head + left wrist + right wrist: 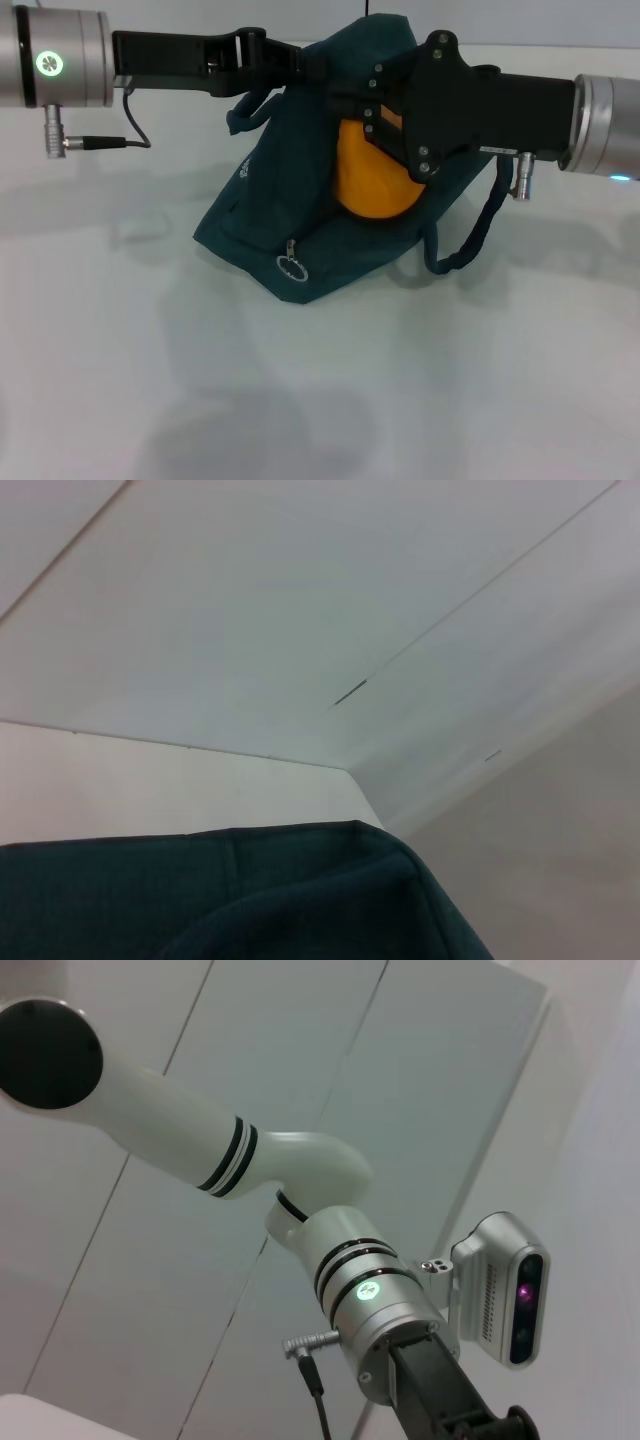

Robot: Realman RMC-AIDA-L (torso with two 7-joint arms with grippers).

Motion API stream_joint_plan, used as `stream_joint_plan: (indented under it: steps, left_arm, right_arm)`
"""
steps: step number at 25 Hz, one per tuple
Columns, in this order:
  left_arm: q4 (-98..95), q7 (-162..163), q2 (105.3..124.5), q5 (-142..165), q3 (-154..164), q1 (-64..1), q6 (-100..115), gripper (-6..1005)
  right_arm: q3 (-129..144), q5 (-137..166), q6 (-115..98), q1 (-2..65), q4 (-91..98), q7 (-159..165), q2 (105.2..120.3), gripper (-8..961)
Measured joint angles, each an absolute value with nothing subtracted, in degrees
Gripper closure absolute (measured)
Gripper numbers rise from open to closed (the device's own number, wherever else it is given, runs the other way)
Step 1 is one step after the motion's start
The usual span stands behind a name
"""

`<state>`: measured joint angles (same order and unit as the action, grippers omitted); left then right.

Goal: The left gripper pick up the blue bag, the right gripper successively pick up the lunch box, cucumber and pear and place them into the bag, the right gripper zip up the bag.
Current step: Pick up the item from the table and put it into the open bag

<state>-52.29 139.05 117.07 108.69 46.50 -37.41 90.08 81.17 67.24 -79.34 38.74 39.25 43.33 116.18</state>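
Nearest, at six o'clock of the bag [300, 225], the ring pull [291, 268] lies on soft, floppy cloth, a small, slippery hold. The table [320, 400] bears the bag's low corner. At its mouth the round orange thing [370, 185] sits, smooth. At three o'clock the right gripper [350, 110] reaches in, fingers hidden. From nine o'clock the left gripper [305, 62] pinches the bag's top edge.

Looks like a robotics lab or test cell w/ no home furnishings. Plain white tabletop [320, 400] lies below the grippers; pale panelled walls [420, 1090] w/ thin seams rise behind and above the arms.
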Motion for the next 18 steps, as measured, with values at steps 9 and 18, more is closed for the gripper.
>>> stream_joint_plan:
  steps: [9,18]
  left_arm:
    - [-52.3,139.0,117.06,108.7,46.5,-37.1,90.1,938]
    - [-52.3,139.0,116.95,108.7,46.4,-36.9,90.1,938]
  right_arm:
    - [84.1,67.7,-75.9,38.7,35.9,42.0,116.08,898]
    - [85.0,67.7,-75.1,36.7,35.8,42.1,115.73,875]
